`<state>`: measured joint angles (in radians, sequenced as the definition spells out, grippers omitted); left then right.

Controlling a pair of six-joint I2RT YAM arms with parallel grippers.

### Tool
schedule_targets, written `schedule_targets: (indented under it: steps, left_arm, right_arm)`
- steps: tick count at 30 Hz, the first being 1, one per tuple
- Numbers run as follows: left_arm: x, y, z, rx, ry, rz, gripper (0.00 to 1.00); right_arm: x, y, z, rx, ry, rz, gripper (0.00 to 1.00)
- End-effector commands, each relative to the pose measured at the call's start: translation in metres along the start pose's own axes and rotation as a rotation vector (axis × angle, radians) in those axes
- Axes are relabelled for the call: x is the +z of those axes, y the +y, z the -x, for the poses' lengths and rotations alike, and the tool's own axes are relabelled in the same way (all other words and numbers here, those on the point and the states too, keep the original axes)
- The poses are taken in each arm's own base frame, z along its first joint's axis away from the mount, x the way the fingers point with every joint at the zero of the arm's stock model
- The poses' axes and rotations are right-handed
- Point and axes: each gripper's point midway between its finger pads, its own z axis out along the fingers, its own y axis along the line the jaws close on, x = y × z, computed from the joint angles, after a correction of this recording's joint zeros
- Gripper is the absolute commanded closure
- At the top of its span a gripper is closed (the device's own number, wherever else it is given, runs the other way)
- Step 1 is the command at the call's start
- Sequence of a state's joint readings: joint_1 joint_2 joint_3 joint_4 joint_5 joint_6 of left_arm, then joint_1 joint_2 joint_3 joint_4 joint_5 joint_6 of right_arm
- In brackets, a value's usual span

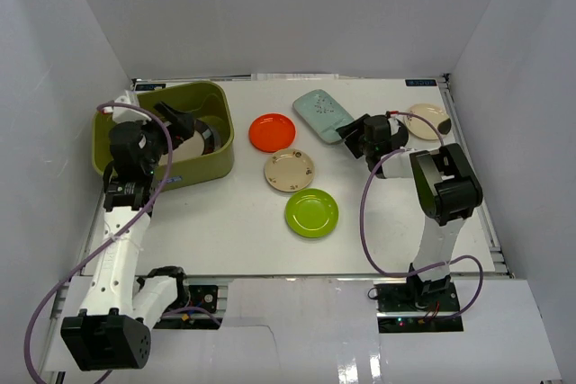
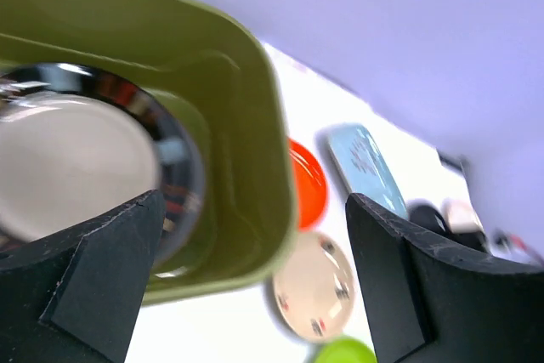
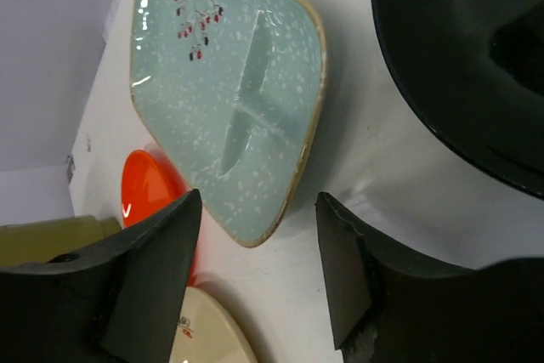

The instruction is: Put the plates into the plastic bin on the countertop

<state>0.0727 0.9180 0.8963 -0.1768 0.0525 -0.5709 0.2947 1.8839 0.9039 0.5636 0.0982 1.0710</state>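
Holding the left gripper (image 2: 255, 295) over the right wall of the olive-green plastic bin (image 1: 216, 146), fingers spread wide and clasping nothing. Showing the bin sitting in the far-left corner of the white countertop (image 1: 234, 240), with the large dark-rimmed glossy plate (image 2: 68, 167) lying inside it.

Reaching the right gripper (image 3: 259, 278) low over the counter toward the far edge, fingers released, standing either side of one corner of the pale mint rounded-rectangular plate (image 3: 229, 91) and clamping nothing. Showing the black dish (image 3: 459, 57) lying just beside the mint plate in the right wrist view; not possible to tell on which side of the counter.

Leaving four more plates out on the counter:
- the orange plate (image 1: 272, 132) toward the far edge, between the bin and the mint plate
- the cream patterned plate (image 1: 289, 169) near the middle
- the lime green plate (image 1: 311, 212) just nearer the near edge than that
- a second cream plate (image 1: 426, 119) close to the far-right corner
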Motion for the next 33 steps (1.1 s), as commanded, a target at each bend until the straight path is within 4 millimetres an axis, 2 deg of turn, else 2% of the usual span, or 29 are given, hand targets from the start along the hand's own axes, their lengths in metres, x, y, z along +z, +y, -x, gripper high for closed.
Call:
schedule_targets:
  steps: [1, 4, 5, 6, 7, 9, 10, 12, 16, 17, 18, 19, 21, 22, 23, 24, 25, 26, 27, 28, 29, 30, 31, 33]
  left_arm:
    - [-0.011, -0.048, -0.026, 0.064, 0.115, -0.201, 0.02]
    - [-0.02, -0.076, -0.051, 0.058, 0.222, -0.339, 0.02]
    - [-0.022, -0.081, -0.058, 0.056, 0.245, -0.36, 0.02]
    - [-0.026, -0.088, -0.063, 0.057, 0.268, -0.392, 0.02]
    - [-0.029, -0.096, -0.073, 0.061, 0.299, -0.421, 0.02]
    - [-0.032, -0.106, -0.08, 0.062, 0.325, -0.45, 0.02]
    - [-0.034, -0.114, -0.088, 0.067, 0.351, -0.474, 0.02]
    - [-0.037, -0.125, -0.093, 0.07, 0.38, -0.513, 0.02]
    - [-0.039, -0.145, -0.109, 0.037, 0.474, -0.589, 0.02]
    - [-0.035, -0.148, -0.115, 0.023, 0.496, -0.599, 0.02]
    - [-0.036, -0.153, -0.117, -0.002, 0.513, -0.608, 0.02]
    - [-0.039, -0.162, -0.119, -0.008, 0.52, -0.644, 0.02]
    - [-0.037, -0.167, -0.123, -0.023, 0.527, -0.648, 0.02]
    - [-0.039, -0.171, -0.128, -0.038, 0.54, -0.651, 0.02]
    - [-0.039, -0.174, -0.127, -0.046, 0.531, -0.658, 0.02]
    - [-0.037, -0.176, -0.131, -0.053, 0.535, -0.656, 0.02]
    - [-0.037, -0.177, -0.136, -0.069, 0.544, -0.652, 0.02]
    - [-0.034, -0.178, -0.136, -0.075, 0.53, -0.644, 0.02]
    - [-0.028, -0.181, -0.138, -0.079, 0.517, -0.647, 0.02]
    - [-0.025, -0.181, -0.144, -0.079, 0.521, -0.633, 0.02]
    - [-0.018, -0.177, -0.147, -0.081, 0.511, -0.597, 0.03]
    - [-0.012, -0.172, -0.156, -0.083, 0.527, -0.573, 0.03]
    - [-0.009, -0.17, -0.16, -0.085, 0.535, -0.558, 0.03]
    - [-0.003, -0.162, -0.165, -0.095, 0.526, -0.513, 0.04]
  right_arm:
    - [0.016, -0.011, 0.002, 0.014, -0.03, -0.084, 0.39]
    - [0.027, -0.019, -0.003, 0.012, -0.02, -0.128, 0.43]
    - [0.032, -0.025, -0.007, 0.017, -0.014, -0.144, 0.46]
    - [0.036, -0.02, -0.006, 0.017, -0.013, -0.136, 0.48]
    - [0.039, -0.028, -0.011, 0.019, 0.0, -0.167, 0.53]
    - [0.043, -0.025, -0.009, 0.032, -0.002, -0.163, 0.86]
    - [0.041, -0.017, -0.004, 0.043, -0.012, -0.142, 0.92]
    - [0.035, -0.007, 0.001, 0.045, -0.038, -0.093, 0.92]
    - [0.018, 0.058, 0.035, 0.037, -0.089, 0.092, 0.92]
    - [0.006, 0.082, 0.045, 0.025, -0.099, 0.151, 0.92]
    - [0.0, 0.094, 0.052, 0.006, -0.109, 0.182, 0.92]
    - [-0.018, 0.119, 0.062, 0.0, -0.117, 0.247, 0.92]
    - [-0.041, 0.138, 0.072, -0.013, -0.14, 0.307, 0.92]
    - [-0.067, 0.157, 0.081, -0.026, -0.167, 0.367, 0.92]
    - [-0.075, 0.147, 0.071, -0.037, -0.141, 0.368, 0.92]
    - [-0.088, 0.149, 0.067, -0.043, -0.131, 0.392, 0.92]
    - [-0.111, 0.159, 0.067, -0.043, -0.136, 0.439, 0.92]
    - [-0.116, 0.134, 0.043, -0.053, -0.072, 0.419, 0.92]
    - [-0.127, 0.13, 0.029, -0.055, -0.048, 0.432, 0.92]
    - [-0.149, 0.136, 0.028, -0.05, -0.051, 0.483, 0.92]
    - [-0.153, 0.109, 0.009, -0.034, -0.006, 0.45, 0.92]
    - [-0.164, 0.106, 0.002, -0.026, 0.005, 0.467, 0.92]
    - [-0.186, 0.112, 0.005, -0.023, -0.009, 0.518, 0.92]
    - [-0.202, 0.102, -0.006, -0.05, 0.016, 0.526, 0.92]
